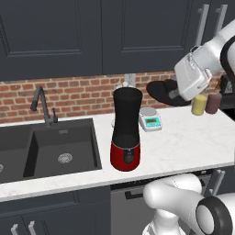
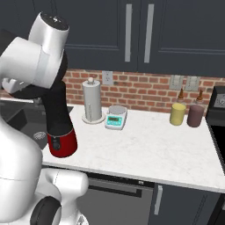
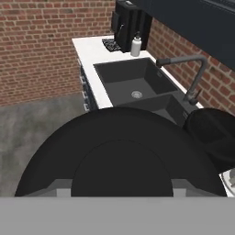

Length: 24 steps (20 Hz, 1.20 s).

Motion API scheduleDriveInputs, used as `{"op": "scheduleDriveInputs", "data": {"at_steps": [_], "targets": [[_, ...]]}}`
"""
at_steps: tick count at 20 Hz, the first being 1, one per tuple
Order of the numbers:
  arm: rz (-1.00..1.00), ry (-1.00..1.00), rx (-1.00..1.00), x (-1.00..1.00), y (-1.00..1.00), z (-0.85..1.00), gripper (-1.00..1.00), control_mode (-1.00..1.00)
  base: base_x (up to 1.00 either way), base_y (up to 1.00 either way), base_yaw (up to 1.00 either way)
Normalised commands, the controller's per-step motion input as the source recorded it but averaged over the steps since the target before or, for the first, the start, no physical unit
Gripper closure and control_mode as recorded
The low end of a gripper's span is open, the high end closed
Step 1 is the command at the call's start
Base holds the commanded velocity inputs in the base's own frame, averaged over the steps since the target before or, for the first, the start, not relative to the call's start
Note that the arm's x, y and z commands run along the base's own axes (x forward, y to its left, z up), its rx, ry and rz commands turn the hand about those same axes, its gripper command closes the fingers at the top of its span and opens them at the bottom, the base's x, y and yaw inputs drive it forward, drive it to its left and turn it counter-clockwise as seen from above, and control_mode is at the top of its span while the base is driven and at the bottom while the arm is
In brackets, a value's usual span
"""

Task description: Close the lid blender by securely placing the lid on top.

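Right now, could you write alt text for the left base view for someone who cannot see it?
A white robot arm's gripper holds a flat round black lid up, right of a tall black blender jar on a red base, which stands open on a white marble counter beside a dark sink.

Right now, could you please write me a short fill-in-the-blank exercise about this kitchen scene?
1. The lid is held by the gripper, raised off the ____.
2. The blender has a glossy ____ base.
3. The blender jar's top is ____, with no lid on it yet.
4. The kitchen scale sits between the blender and the ____ canister.

Missing words: counter; red; open; yellow
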Motion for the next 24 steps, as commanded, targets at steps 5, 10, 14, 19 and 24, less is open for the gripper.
{"op": "scheduleDriveInputs", "data": {"at_steps": [5, 10, 14, 19, 24], "targets": [[0.00, 0.00, 0.00, 0.15, 0.00, -0.03, 1.00, -1.00, 0.00, 0.00, 0.00], [0.00, 0.00, 0.00, 0.35, 0.00, -0.01, 1.00, -1.00, 0.00, 0.00, 0.00], [0.00, 0.00, 0.00, 0.31, 0.08, 0.00, 1.00, -1.00, 0.00, 0.00, 0.00], [0.00, 0.00, 0.00, 0.12, 0.20, -0.04, 1.00, -1.00, 0.00, 0.00, 0.00], [0.00, 0.00, -0.03, 0.02, 0.28, -0.28, 1.00, -1.00, 0.00, 0.00, 0.00]]}}
